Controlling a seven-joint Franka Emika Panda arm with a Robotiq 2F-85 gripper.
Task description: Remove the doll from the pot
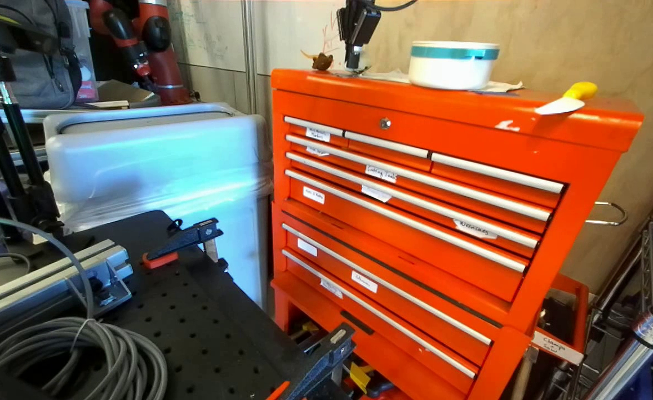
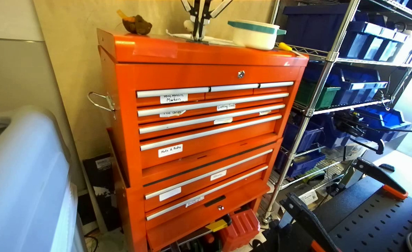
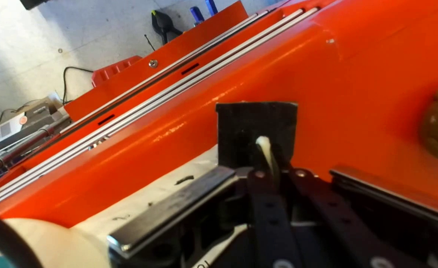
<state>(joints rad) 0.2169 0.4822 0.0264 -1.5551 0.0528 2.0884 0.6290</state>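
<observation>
One pot [image 1: 450,71]; one doll [image 2: 138,25]; one gripper [image 2: 198,37]

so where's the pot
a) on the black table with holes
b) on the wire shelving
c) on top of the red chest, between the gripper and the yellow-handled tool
C: both exterior views show the pot on top of the red chest, flanked by the gripper and the yellow-handled tool.

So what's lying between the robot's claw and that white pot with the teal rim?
The wrist view shows a pale, dark-marked sheet between the gripper and the pot.
</observation>
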